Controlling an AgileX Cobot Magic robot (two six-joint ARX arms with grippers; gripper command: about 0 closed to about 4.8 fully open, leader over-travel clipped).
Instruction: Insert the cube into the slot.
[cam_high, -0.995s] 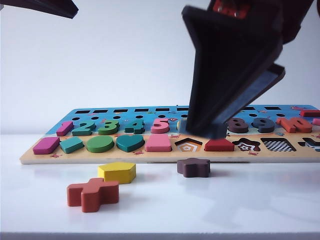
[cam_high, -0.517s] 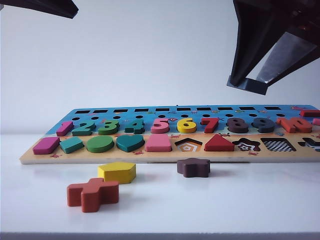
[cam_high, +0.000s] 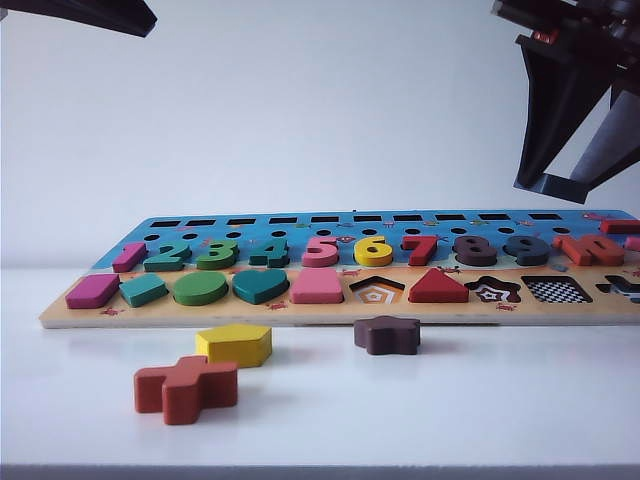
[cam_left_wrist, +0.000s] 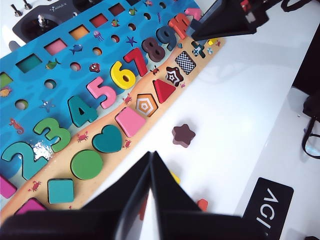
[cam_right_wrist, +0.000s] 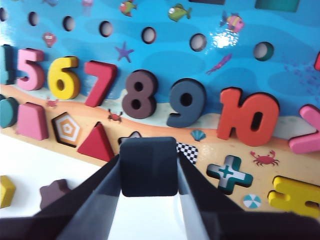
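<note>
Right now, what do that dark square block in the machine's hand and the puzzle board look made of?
The cube, held in the right hand, looks like painted wood: matte navy, rounded corners. The puzzle board seems to be printed wood, with a pale bare edge and a glossy glare patch; I can't be sure.

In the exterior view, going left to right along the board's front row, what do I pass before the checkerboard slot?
Magenta block → teal square → green circle → teal heart → pink trapezoid → empty pentagon cut-out → red triangle → empty star cut-out → slot.
</note>
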